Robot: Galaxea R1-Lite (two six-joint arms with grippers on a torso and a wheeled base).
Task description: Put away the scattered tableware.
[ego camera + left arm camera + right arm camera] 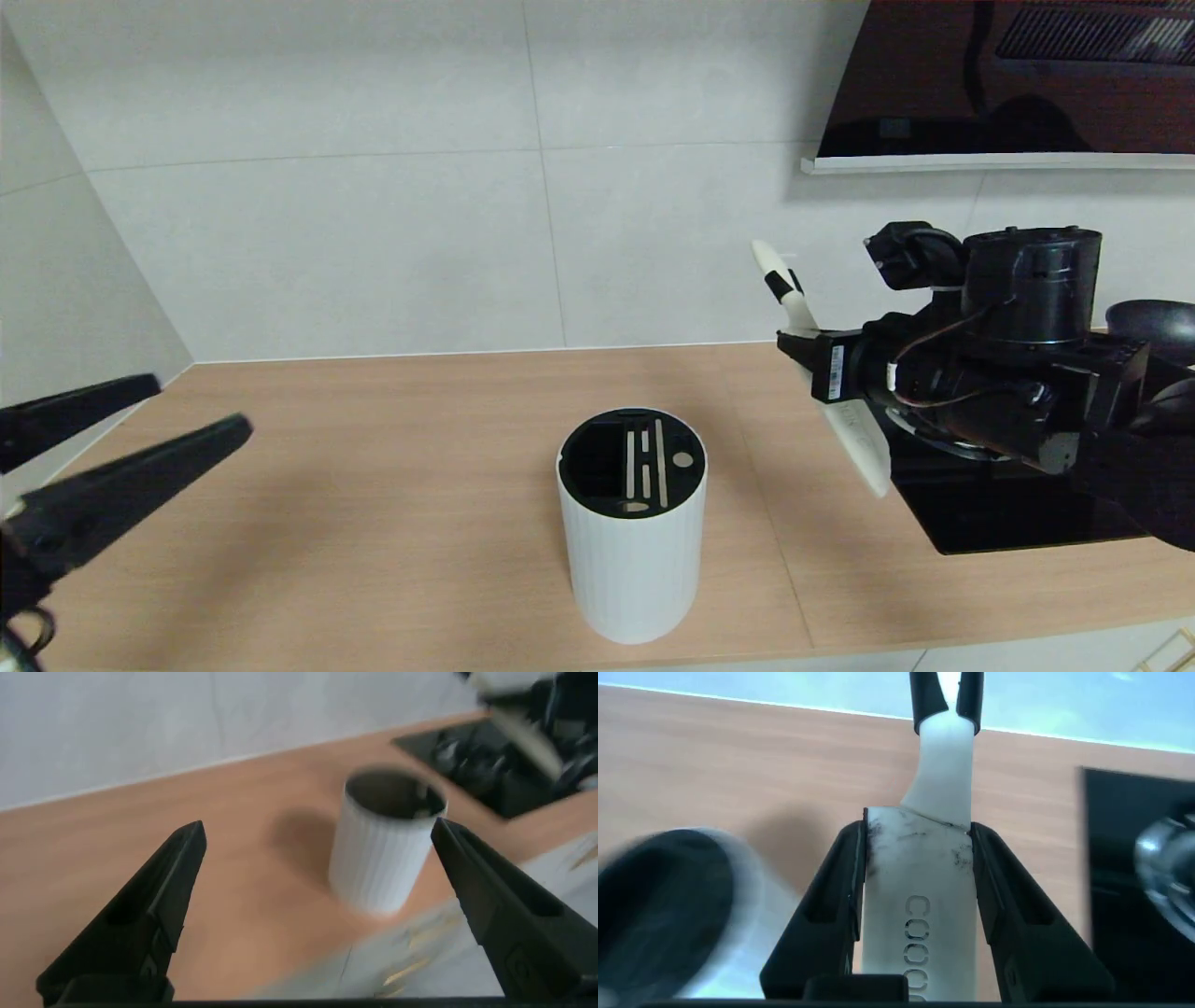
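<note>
Pale wooden countertop (373, 523) meets a white tiled wall. Far left, the left gripper (201, 405) hovers above the wood with its fingers spread wide, nothing between them. To its right, well apart from it, stands the white ribbed holder (633, 551), upright, with a black slotted top. Up and to the right of the holder, the right gripper (814, 366) pinches a white knife (859, 448) by its broad part, tilted, with the handle above the fingers and the tip below. Under this gripper lies a black cooktop (990, 523).
</note>
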